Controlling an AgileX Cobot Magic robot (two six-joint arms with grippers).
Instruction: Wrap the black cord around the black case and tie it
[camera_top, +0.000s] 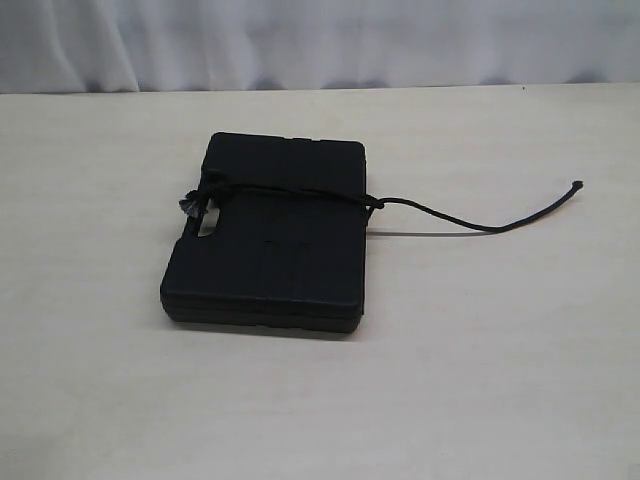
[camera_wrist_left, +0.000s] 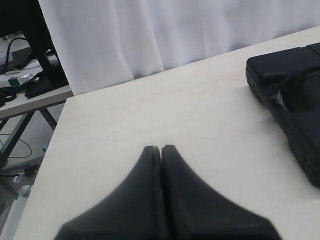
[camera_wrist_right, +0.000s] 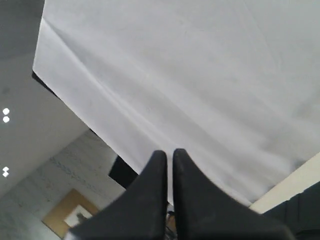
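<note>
Black cord (camera_top: 430, 211) crosses the black case (camera_top: 270, 270) on the desk (camera_top: 480, 350), knotted at its cutout edge. My left tool (camera_wrist_left: 161, 148) and right tool (camera_wrist_right: 169, 152), each closed and empty, sit off the case. Tying looks done; next, check tightness.

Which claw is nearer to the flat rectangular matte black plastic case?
Left. The left claw hovers over the pale table beside the black case; the right claw points at the white curtain.

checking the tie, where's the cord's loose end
In the exterior view the cord crosses the case, and its loose end trails right of the case across the table.
</note>
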